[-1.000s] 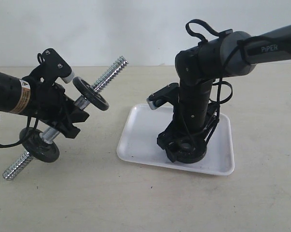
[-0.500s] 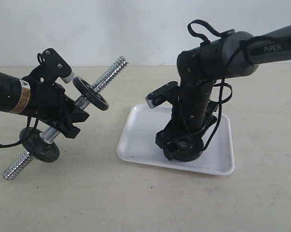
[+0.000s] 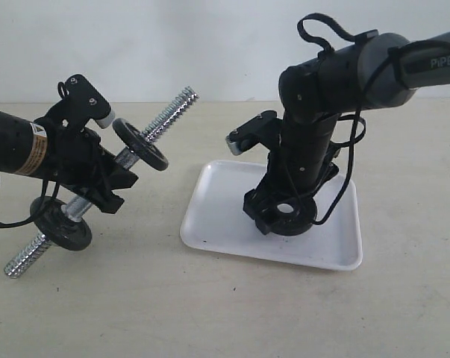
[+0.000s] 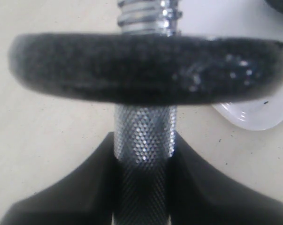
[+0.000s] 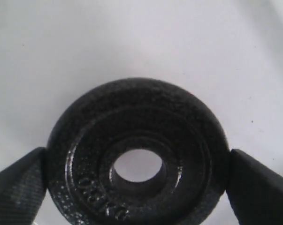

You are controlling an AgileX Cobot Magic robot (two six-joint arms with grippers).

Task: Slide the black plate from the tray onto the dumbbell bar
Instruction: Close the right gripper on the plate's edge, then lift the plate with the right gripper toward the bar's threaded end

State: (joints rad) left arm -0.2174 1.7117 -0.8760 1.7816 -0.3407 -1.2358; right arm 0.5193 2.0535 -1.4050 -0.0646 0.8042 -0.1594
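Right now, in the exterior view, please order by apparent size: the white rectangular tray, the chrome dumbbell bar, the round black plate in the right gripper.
1. The glossy white rectangular tray: largest area.
2. The chrome threaded dumbbell bar: longer end to end than the tray, but thin.
3. The matte-black round plate: smallest.

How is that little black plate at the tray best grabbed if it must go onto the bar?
Take the black plate by its outer rim, pinching two opposite edges, coming from over its flat face. It is a thin round disc, and this leaves the central hole free for the dumbbell bar. The right gripper holds it just so over the tray.
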